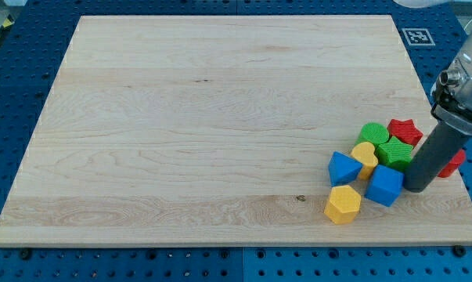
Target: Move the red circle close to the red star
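**Inspector:** State of the end effector first. It is a plain dark rod, no jaws to open or close, and it has hold of nothing. Its tip (418, 188) sits on the tabletop (181, 117) at the view's right, low down, just beside the blue cube (385, 185) and in front of the block cluster.

**Observer:** And the task's pieces?

**Inspector:** The red star (405, 130) lies at the top right of the cluster, touching the green blocks. The red circle (454, 162) is only partly seen, a red sliver to the right of the rod, near the board's right edge. The rod hides most of it, so I cannot confirm its shape.

**Observer:** What could go wrong from here?

**Inspector:** Three risks, in my judgement. One: the circle lies close to the right edge, and a push with any rightward lean could send it off the board. Two: the cluster is tight. The two green blocks (384, 143), the yellow block (365, 156), the blue wedge-like block (344, 168) and the blue cube are packed together, so a stray sweep would shove several at once and could carry the star away. Three: an off-centre contact on a round piece would likely let it slip round the tip. The yellow hexagon (344, 204) sits below, apart from the likely path.

**Observer:** Any writing or labels?

**Inspector:** No readable text. One black-and-white square marker (415, 36) beyond the board's top right corner; no brand visible
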You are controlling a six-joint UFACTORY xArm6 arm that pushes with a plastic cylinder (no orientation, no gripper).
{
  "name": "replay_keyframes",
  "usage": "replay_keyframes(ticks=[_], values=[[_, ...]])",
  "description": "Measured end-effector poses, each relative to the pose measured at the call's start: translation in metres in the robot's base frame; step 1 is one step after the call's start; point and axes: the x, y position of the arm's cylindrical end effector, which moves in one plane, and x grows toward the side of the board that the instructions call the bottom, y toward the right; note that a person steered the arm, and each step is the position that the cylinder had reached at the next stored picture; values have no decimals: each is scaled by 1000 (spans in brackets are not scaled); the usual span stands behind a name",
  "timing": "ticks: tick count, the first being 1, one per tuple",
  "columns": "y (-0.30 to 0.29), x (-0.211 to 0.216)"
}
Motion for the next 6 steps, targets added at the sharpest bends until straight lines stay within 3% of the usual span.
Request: replay_keyframes(ticks=[2, 5, 6], values=[[62, -8], [61, -63], [29, -77]])
